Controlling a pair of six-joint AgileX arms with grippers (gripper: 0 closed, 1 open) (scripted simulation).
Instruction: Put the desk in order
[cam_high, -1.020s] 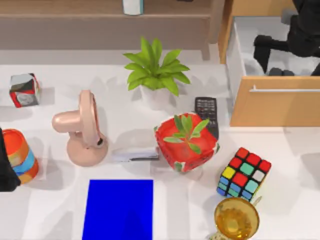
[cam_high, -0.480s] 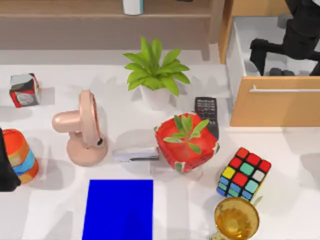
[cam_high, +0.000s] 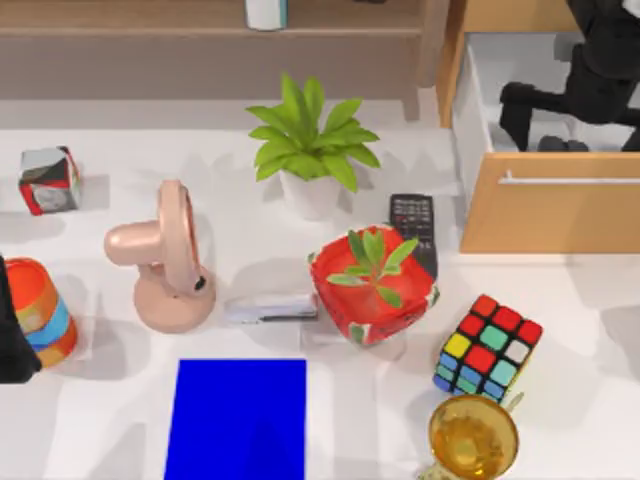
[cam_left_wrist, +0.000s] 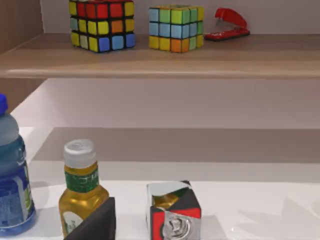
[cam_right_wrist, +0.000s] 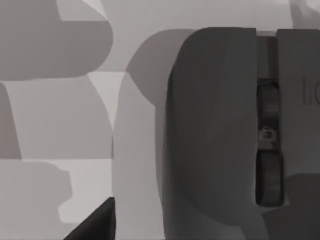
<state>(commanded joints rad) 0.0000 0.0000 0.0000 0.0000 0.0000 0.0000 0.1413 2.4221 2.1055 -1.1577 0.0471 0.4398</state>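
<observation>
Top view: right pincer (cam_high: 540, 112) over open drawer (cam_high: 545, 205)

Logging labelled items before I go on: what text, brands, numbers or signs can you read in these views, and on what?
Nothing reads in full.
Dark mouse: pale marks at its edge, cut off, unreadable.
Yellow bottle: green label, print too small.
Blue bottle: label print too blurred.
Remote: button marks too small.
Printed cube: pictures, no legible words.
Rubik's cubes on the shelf, red stapler: no text.
</observation>
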